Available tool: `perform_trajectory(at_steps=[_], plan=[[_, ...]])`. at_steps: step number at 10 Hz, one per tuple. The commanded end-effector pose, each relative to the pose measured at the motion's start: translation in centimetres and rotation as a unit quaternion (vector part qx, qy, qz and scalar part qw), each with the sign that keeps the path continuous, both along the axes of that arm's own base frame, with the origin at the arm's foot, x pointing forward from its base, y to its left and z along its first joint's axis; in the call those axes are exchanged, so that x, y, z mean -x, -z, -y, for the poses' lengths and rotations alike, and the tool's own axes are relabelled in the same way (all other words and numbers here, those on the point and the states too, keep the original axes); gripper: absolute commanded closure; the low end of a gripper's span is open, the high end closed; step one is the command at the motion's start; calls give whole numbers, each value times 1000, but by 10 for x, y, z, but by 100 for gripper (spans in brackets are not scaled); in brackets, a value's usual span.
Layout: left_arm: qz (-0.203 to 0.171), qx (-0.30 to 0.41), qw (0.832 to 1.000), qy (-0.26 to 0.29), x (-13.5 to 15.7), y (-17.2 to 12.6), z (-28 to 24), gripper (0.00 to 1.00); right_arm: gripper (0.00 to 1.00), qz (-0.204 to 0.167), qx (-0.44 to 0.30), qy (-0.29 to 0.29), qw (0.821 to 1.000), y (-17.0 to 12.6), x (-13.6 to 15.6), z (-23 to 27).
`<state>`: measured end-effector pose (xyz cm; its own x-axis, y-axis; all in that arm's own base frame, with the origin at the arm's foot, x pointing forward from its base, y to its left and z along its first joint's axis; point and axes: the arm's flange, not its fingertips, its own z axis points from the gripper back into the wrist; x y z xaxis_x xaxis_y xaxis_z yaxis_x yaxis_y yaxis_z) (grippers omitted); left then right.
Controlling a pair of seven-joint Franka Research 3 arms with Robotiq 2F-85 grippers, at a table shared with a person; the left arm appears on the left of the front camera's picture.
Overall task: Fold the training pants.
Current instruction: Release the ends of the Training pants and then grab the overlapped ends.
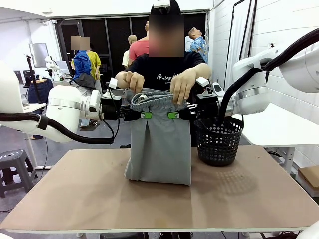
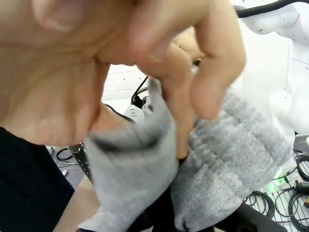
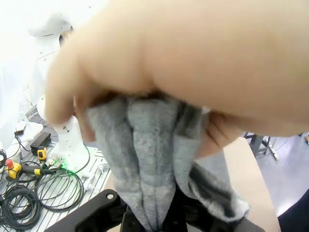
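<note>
The left gripper [image 1: 142, 115] and right gripper [image 1: 174, 115] squeeze the training pants [image 1: 158, 149] tight above the table [image 1: 75, 189]; a tug would not slip them out.

Left arm [image 1: 65, 107]: white rounded shell with a silver ring band at the joint; a thick black cable loops under it.
Right arm [image 1: 254, 94]: white shell with a silver ring band; a black ribbed hose runs along it.
Left gripper [image 1: 146, 115]: black body, green pads at the tips, small white box above the wrist.
Right gripper [image 1: 173, 115]: black body, green pads, small white box above the wrist.
Person's T-shirt [image 1: 164, 74]: black, short-sleeved, with pale script lettering across the chest.
</note>
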<state>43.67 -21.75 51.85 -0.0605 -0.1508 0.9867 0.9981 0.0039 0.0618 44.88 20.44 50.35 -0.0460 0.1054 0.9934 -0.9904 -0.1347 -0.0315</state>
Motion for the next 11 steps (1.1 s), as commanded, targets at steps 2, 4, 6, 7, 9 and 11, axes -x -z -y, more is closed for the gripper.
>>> perform_trajectory(at_steps=[2, 4, 6, 7, 9, 11], plan=[[6, 9, 1000, -5, 2, -3, 2, 100, 100, -2, -8, -2, 1000, -2, 2, 0], [6, 9, 1000, -5, 2, -3, 2, 100, 100, -2, -8, -2, 1000, -2, 2, 0], [6, 9, 1000, -5, 2, -3, 2, 100, 100, -2, -8, -2, 1000, -2, 2, 0], [6, 9, 1000, -5, 2, -3, 2, 100, 100, -2, -8, -2, 1000, -2, 2, 0], [6, 9, 1000, -5, 2, -3, 2, 100, 100, -2, -8, -2, 1000, -2, 2, 0], [6, 9, 1000, -5, 2, -3, 2, 100, 100, -2, -8, -2, 1000, -2, 2, 0]])
